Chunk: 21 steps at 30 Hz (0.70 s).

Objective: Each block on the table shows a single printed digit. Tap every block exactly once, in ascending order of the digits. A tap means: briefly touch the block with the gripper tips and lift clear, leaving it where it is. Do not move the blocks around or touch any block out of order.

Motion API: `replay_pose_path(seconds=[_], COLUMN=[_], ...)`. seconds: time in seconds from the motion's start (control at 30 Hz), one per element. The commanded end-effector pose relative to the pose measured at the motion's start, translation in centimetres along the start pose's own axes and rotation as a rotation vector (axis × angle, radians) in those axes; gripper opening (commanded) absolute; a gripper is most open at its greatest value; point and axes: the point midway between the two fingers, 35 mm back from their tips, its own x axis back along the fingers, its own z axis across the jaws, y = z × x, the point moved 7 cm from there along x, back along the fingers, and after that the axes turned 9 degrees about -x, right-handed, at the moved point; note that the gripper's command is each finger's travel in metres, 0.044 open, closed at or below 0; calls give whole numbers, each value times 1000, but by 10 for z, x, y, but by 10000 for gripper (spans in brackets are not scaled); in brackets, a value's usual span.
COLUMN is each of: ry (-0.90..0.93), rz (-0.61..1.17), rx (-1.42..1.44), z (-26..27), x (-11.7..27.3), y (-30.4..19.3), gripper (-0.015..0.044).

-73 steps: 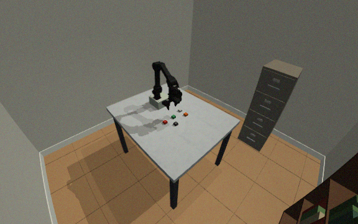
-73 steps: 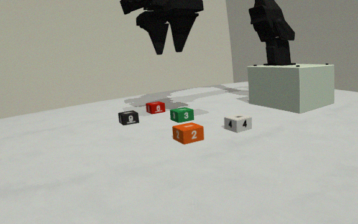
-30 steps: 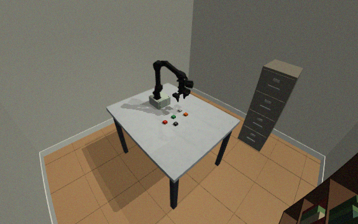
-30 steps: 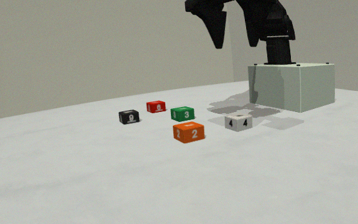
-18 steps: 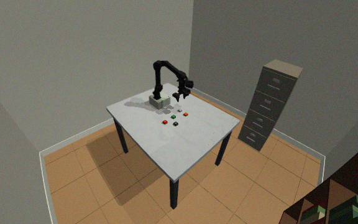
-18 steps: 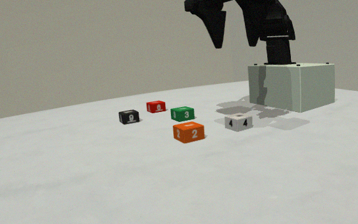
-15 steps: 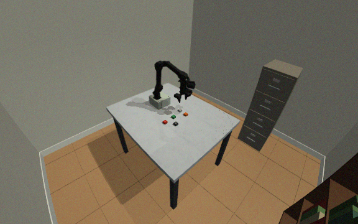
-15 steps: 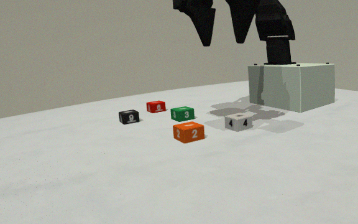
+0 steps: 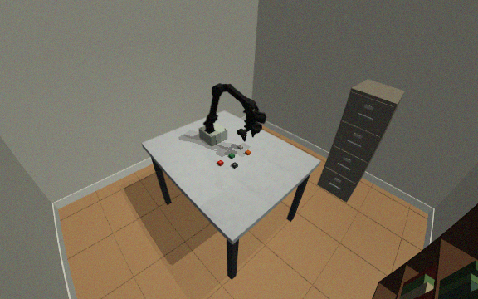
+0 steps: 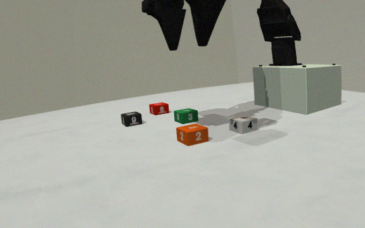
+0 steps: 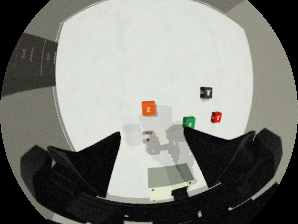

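Gripper: the black gripper (image 9: 249,137) (image 10: 187,47) (image 11: 152,133) has its tapered fingers wide apart, nothing between them, tips above the tabletop and off every block.
Orange block: numbered 2 in white; nearest the camera at the exterior frame's centre (image 10: 192,135) (image 9: 248,153) (image 11: 148,108).
Green block: white 3, just behind the orange one at exterior centre (image 9: 231,156) (image 10: 185,116) (image 11: 189,122).
Pale grey block: black 4, right of centre in the exterior frame, amid shadows (image 9: 240,147) (image 10: 243,125) (image 11: 147,136).
Red block: white underlined 6, left of centre in the exterior frame (image 9: 220,163) (image 10: 159,108) (image 11: 216,117).
Black block: white underlined 9, leftmost in the exterior frame (image 9: 234,165) (image 10: 131,119) (image 11: 206,92).
Base: boxy, pale green, at the exterior frame's right (image 9: 222,137) (image 10: 323,90) (image 11: 170,175).
Table: faintly mottled white top, dark square legs (image 9: 231,203) (image 10: 182,190) (image 11: 100,60).
Surroundings: a four-drawer filing cabinet (image 9: 359,141) stands at right in the top view; a brown bookcase (image 9: 439,266) holds green books at lower right.
Floor: orange-tan square tiles (image 9: 330,249).
Obstacles: the blocks stand apart, with no barrier between them.
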Motion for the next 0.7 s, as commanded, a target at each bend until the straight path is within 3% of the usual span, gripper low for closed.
replay_pose_path(seconds=[0.0, 0.3, 0.67], ry=[-6, -7, -22], rz=[8, 8, 1], rx=[6, 6, 7], z=[0, -9, -160], x=[-3, -3, 0], y=[1, 8, 70], gripper=[400, 400, 400])
